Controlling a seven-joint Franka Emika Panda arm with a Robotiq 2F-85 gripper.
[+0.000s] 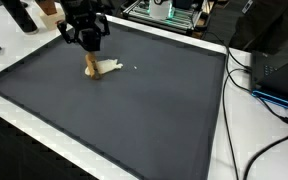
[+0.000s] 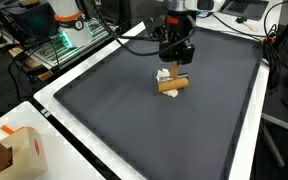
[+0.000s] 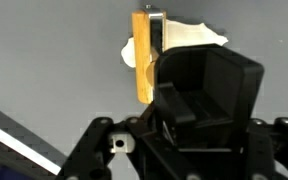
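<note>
A short tan wooden piece [image 1: 91, 69] [image 2: 171, 87] is held upright over the dark grey mat [image 1: 134, 110] [image 2: 134, 110] with a white lump [image 1: 110, 66] [image 2: 164, 75] against it. In the wrist view the wooden piece [image 3: 141, 55] runs upright, with a thin metal strip [image 3: 154, 35] along it and the white lump [image 3: 192, 35] behind. My black gripper [image 1: 88, 44] [image 2: 175, 68] [image 3: 199, 85] holds the wooden piece from above. Its fingers are partly open, with the wooden piece between them. They hide part of the white lump.
The mat has a white border [image 1: 219, 120] [image 2: 59, 110]. Cables [image 1: 274, 90] and dark equipment [image 1: 284, 60] stand on one side. A green circuit rack [image 1: 169, 10] [image 2: 69, 40] sits beyond the mat, and a cardboard box [image 2: 24, 150] stands at its corner.
</note>
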